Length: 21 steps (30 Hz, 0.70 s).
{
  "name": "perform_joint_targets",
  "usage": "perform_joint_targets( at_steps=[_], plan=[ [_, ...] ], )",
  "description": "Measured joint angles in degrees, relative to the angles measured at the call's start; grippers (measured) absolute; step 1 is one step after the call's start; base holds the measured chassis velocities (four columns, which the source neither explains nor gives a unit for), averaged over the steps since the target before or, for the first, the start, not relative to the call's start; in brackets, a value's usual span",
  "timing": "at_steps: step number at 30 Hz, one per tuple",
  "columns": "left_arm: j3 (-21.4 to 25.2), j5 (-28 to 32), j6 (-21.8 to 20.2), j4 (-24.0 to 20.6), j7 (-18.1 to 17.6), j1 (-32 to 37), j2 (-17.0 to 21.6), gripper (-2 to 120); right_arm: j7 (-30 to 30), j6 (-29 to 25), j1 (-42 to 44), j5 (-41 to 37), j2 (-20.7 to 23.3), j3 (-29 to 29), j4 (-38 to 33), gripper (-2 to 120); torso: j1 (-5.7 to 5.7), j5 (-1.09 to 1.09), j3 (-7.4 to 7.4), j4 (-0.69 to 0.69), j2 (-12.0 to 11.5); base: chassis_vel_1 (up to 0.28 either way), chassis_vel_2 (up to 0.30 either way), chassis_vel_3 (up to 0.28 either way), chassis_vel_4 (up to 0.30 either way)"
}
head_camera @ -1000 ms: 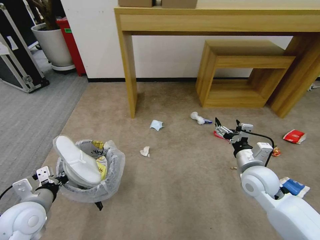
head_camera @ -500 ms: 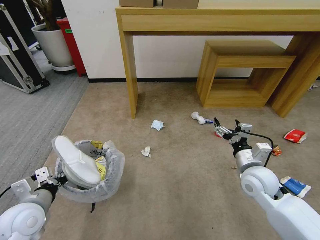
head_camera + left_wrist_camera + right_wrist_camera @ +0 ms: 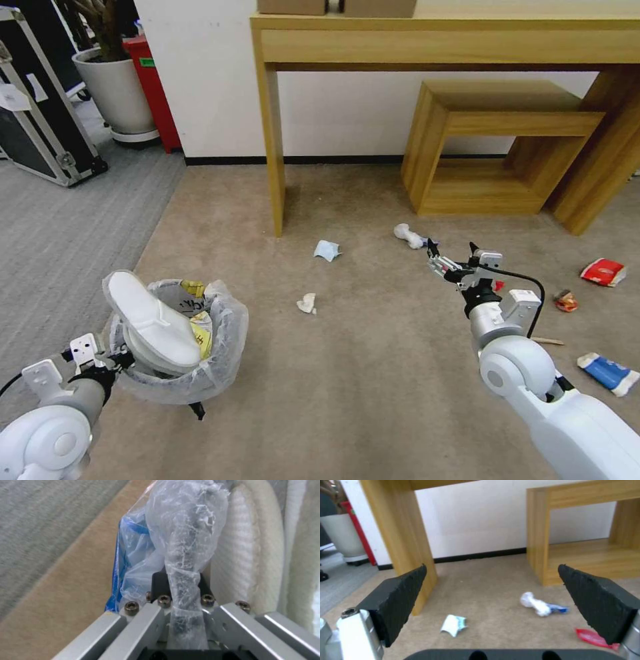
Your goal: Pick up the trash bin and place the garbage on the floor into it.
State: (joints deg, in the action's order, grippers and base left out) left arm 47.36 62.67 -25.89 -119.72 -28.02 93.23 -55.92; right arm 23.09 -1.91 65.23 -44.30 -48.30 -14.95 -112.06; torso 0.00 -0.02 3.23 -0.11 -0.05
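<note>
Nearest the robot, the left gripper (image 3: 110, 363) is clamped on the bag-covered rim of the trash bin (image 3: 220, 363), holding it clear of the beige carpet (image 3: 347, 393) at the lower left of the head view. In the left wrist view the fingers (image 3: 160, 583) pinch the crinkled plastic liner (image 3: 186, 530). A white slipper (image 3: 150, 320) lies tilted across the bin's mouth, its toe jutting past the rim, with yellow-printed packaging (image 3: 200, 330) under it.

On the right, the right gripper (image 3: 450, 257) hangs above the carpet with its jaws spread wide and nothing between them; its black pads (image 3: 400, 597) frame the litter beyond.

Scattered on the floor: a blue-and-white carton (image 3: 608, 373) by the right arm's elbow, a wooden stick (image 3: 548, 341), a small crumpled wrapper (image 3: 565, 300), a red-and-white packet (image 3: 603, 272), and a red wrapper (image 3: 591, 637) just beneath the right gripper. Toward the middle lie a crumpled scrap of paper (image 3: 307, 303) and a pale blue crumpled piece (image 3: 327, 250). A twisted white wad with a blue end (image 3: 408, 235) lies just beyond the open jaws.

Farther back stand a wooden console table (image 3: 272, 133) and a low wooden stool (image 3: 493, 143) against the white wall, close behind the litter. At far left are a white plant pot (image 3: 119, 93), a red bin (image 3: 155, 80) and a black case (image 3: 40, 127).
</note>
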Motion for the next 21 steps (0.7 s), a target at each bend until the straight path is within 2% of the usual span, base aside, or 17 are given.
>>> perform_joint_targets(
  at_steps=[7,21],
  plan=[
    [0.1,0.0,0.0,0.0,0.0,0.1,0.1,0,-0.2,-1.2,0.1,1.1,-0.5,0.3,0.7,100,0.00,0.02,0.00,0.01,0.0,0.098,0.112,-0.085,-0.083],
    [0.3,0.0,0.1,-0.4,0.2,0.4,0.2,0,-0.4,-0.6,1.1,1.5,-0.1,-0.9,0.1,100,0.00,0.01,0.00,-0.01,0.0,-0.005,-0.008,0.004,0.004]
  ],
)
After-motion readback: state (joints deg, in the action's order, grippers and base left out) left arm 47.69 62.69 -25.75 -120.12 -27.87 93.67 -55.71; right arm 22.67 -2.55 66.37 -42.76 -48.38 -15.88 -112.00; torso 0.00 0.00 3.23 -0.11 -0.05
